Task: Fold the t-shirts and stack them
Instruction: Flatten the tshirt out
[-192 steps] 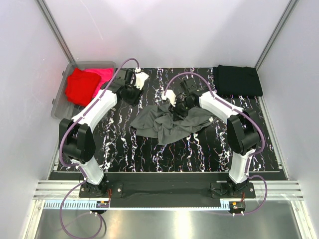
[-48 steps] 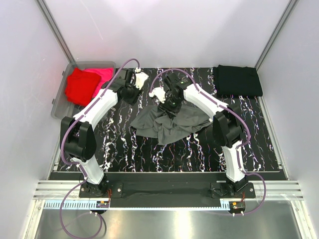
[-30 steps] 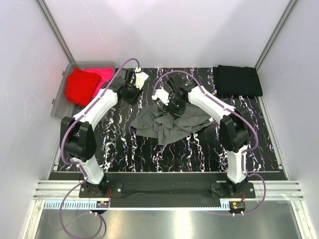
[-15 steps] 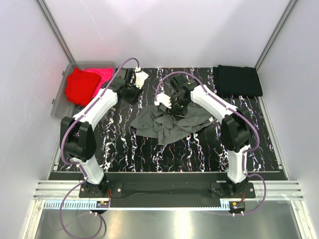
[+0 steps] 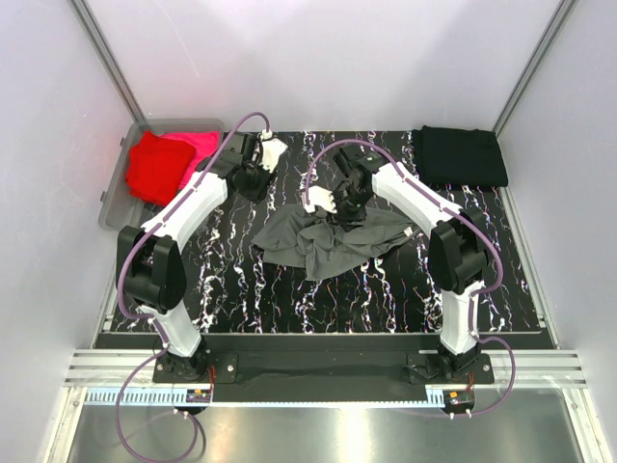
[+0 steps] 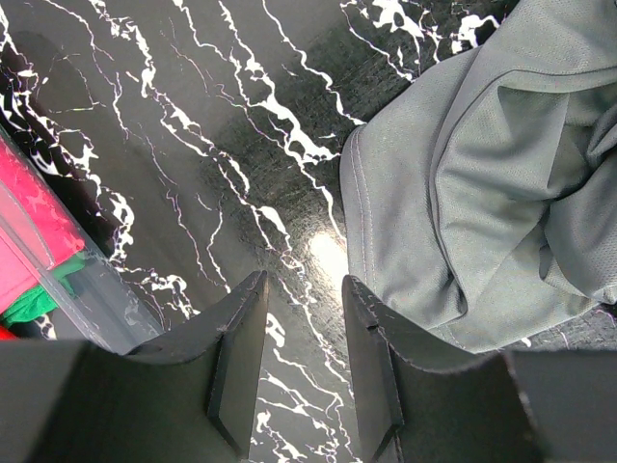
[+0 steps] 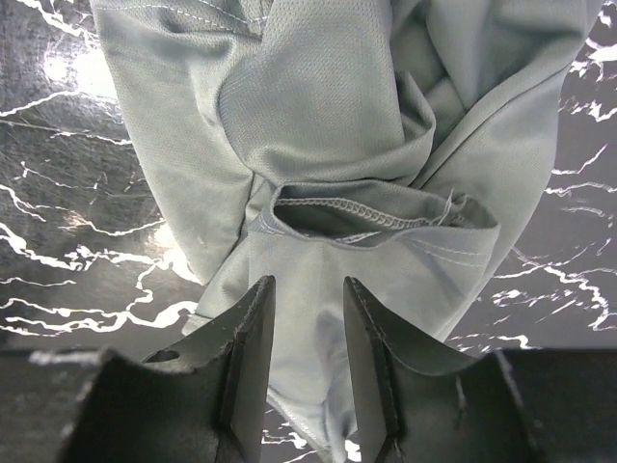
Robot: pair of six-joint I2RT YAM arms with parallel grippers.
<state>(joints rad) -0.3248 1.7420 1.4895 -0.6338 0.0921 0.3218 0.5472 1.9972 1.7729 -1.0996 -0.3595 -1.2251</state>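
A dark grey t-shirt (image 5: 328, 241) lies crumpled in the middle of the black marbled table (image 5: 241, 289). My right gripper (image 5: 339, 205) is open just above the shirt's far edge, empty; in the right wrist view (image 7: 307, 328) the grey cloth (image 7: 337, 116) lies between and beyond the jaws. My left gripper (image 5: 253, 180) is open and empty over bare table, left of the shirt; its wrist view (image 6: 304, 333) shows the shirt's edge (image 6: 463, 193) to the right. A folded black t-shirt (image 5: 460, 156) lies at the far right corner. Red (image 5: 154, 169) and pink (image 5: 198, 145) shirts lie in a bin.
A clear plastic bin (image 5: 118, 198) stands on the table's far left corner; its edge shows in the left wrist view (image 6: 58, 280), with pink and green cloth inside. White walls and metal posts enclose the table. Purple cables loop over both arms.
My right gripper has turned nearly in place, now above the shirt's far middle. The left arm and the shirts have not moved.
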